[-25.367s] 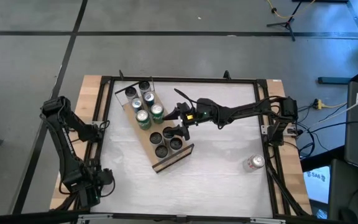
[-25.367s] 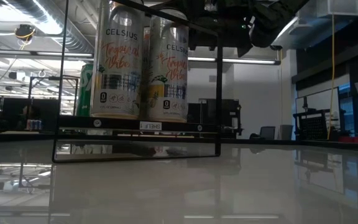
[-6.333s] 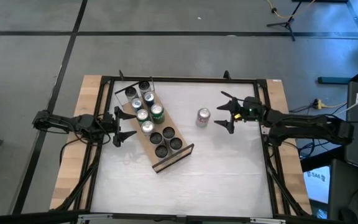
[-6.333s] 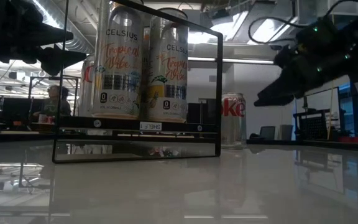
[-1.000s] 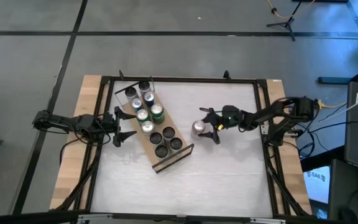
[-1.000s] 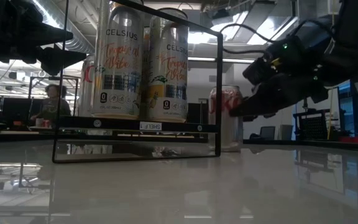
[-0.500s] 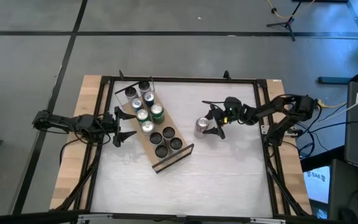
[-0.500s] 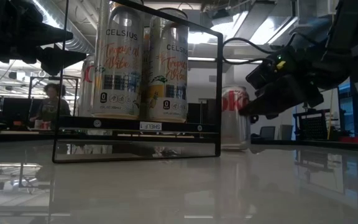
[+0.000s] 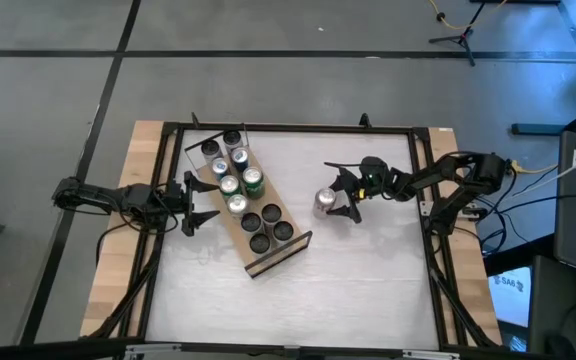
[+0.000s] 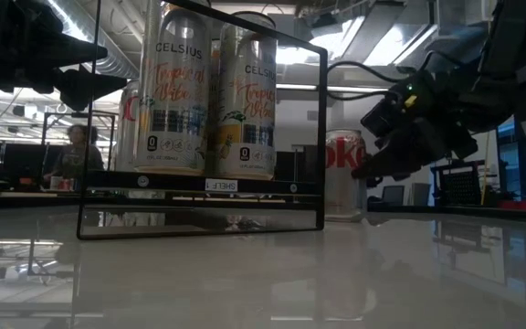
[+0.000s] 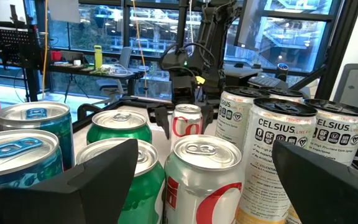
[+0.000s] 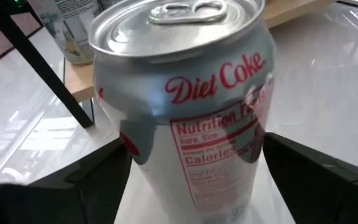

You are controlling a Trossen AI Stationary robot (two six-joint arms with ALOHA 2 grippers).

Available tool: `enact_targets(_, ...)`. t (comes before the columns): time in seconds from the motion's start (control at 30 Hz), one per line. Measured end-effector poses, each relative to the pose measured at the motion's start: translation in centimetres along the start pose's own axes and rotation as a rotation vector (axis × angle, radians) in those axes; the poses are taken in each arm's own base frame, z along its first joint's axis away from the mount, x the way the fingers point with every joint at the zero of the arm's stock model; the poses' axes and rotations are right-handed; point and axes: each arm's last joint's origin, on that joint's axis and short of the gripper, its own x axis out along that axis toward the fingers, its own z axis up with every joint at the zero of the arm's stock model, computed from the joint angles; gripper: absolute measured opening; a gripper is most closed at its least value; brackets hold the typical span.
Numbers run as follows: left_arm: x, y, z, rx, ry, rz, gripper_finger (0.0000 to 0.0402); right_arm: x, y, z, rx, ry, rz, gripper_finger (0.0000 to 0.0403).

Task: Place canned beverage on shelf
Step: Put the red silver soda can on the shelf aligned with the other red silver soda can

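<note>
In the high view the right arm reaches in from the right edge of the table (image 9: 368, 270), bent low, and its right gripper (image 9: 342, 192) sits at centre frame with both fingers spread around the Diet Coke can (image 9: 325, 203). The right wrist view shows what the overhead cannot: the can (image 12: 191, 106) stands upright between the two dark fingers (image 12: 86, 180) with a gap on each side, so the claw is wide open and has hold of nothing. The low view puts the can (image 10: 343, 174) right of centre on the tabletop, the gripper (image 10: 382, 160) just to its right.

The left arm stretches in from the left edge, its left gripper (image 9: 200, 200) spread wide and empty, just left of the shelf (image 9: 288, 252). The shelf lies diagonally, left of centre in the high view; the can stands on the table a little to its right, not on it. From above, seven cans fill its upper end and four dark openings show at its lower end. The left wrist view looks across those shelved cans (image 11: 204, 177) toward the Diet Coke can (image 11: 186, 121) and the right gripper beyond. In the low view a person (image 10: 73, 151) shows at far left.
</note>
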Motion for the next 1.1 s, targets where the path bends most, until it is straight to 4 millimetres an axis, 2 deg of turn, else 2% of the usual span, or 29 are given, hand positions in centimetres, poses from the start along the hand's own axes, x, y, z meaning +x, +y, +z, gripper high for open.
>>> enact_targets(0.43,0.0,0.0,0.0,0.000,0.000,0.000,0.0362,-0.7,0.2,1.3,0.055,-0.028,-0.069,0.0364)
enact_targets(0.7,0.0,0.0,0.0,0.000,0.000,0.000,0.0362,-1.0,0.3,1.1,0.129,0.009,-0.083,0.0365)
enact_targets(1.1,0.0,0.0,0.0,0.000,0.000,0.000,0.0362,-1.0,0.1,1.6,0.147,-0.031,-0.142,0.0365)
